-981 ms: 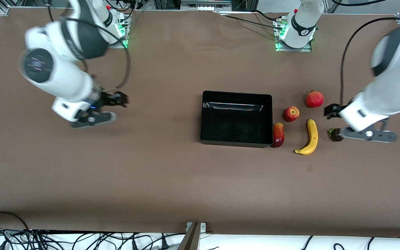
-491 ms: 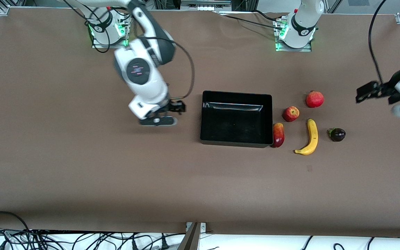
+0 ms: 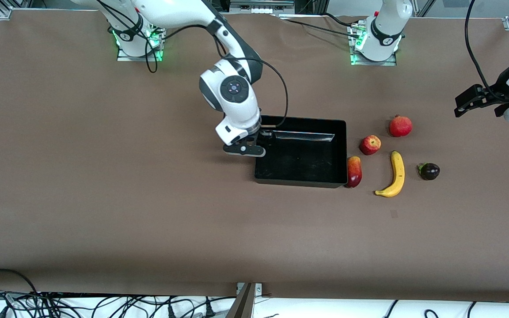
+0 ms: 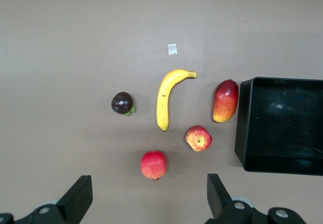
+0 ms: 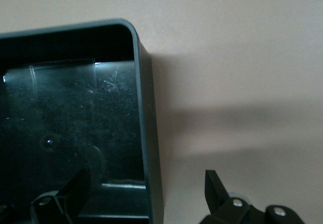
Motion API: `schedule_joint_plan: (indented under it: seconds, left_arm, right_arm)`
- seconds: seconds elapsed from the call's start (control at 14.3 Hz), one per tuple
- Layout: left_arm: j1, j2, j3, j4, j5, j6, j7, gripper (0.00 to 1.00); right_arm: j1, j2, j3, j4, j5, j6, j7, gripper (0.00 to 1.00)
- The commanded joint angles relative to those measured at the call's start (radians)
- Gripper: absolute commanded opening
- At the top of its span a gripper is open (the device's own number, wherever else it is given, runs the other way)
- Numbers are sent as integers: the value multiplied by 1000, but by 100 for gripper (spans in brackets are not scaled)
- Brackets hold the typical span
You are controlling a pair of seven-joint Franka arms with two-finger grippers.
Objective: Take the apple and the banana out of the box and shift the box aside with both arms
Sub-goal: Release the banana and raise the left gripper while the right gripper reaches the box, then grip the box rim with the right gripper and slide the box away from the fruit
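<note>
The black box (image 3: 301, 181) stands mid-table and holds nothing. My right gripper (image 3: 255, 142) is open over the box's wall at the right arm's end. In the right wrist view (image 5: 146, 179) one finger is over the inside and one over the table outside that wall (image 5: 149, 133). The yellow banana (image 3: 396, 174) and the small red apple (image 3: 370, 144) lie on the table beside the box toward the left arm's end. My left gripper (image 3: 473, 100) is open and empty, up in the air over the table's left-arm end. Its view shows the banana (image 4: 164, 100), apple (image 4: 198, 137) and box (image 4: 242, 125).
A red-yellow mango (image 3: 354, 171) lies against the box's wall. A round red pomegranate (image 3: 400, 126) lies farther from the camera than the apple. A dark purple mangosteen (image 3: 429, 171) lies beside the banana toward the left arm's end. A small mark (image 3: 394, 213) is on the table.
My right arm has swung from the right arm's end of the table to the box's wall. My left gripper has risen away from the mangosteen toward the table's end.
</note>
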Motion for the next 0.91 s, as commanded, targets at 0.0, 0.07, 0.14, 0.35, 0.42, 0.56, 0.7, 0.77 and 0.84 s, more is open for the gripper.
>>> schedule_joint_plan:
  seconds: [0.0,0.07,0.14,0.35,0.42,0.56,0.7,0.77,0.84]
  left_arm:
    - [-12,-29,8,-34,1,-5,-82,100]
    - [-12,-25,7,-27,2,-8,-101,100]
    - [-12,-25,5,-25,2,-8,-95,100]
    - [-12,-28,5,-22,1,-34,-95,100]
    - [-12,-26,5,-20,-1,-34,-97,100]
    - [-12,-25,5,-10,-1,-36,-104,100]
    - [-12,-26,5,-8,1,-39,-104,100]
    - [-12,-28,5,-8,1,-40,-101,100]
    - [-12,-28,5,-8,1,-40,-98,100]
  right_arm:
    - [24,55,-16,34,-38,46,60,97]
    - [26,70,-16,34,-50,60,60,82]
    - [26,78,-16,33,-55,66,58,60]
    - [27,75,-16,33,-69,65,48,0]
    - [29,75,-16,31,-75,63,49,0]
    - [27,72,-18,27,-86,57,40,0]
    - [23,40,-38,27,-92,-10,-3,0]
    - [21,15,-51,28,-89,-67,-42,0]
    - [15,-17,-70,28,-81,-116,-79,0]
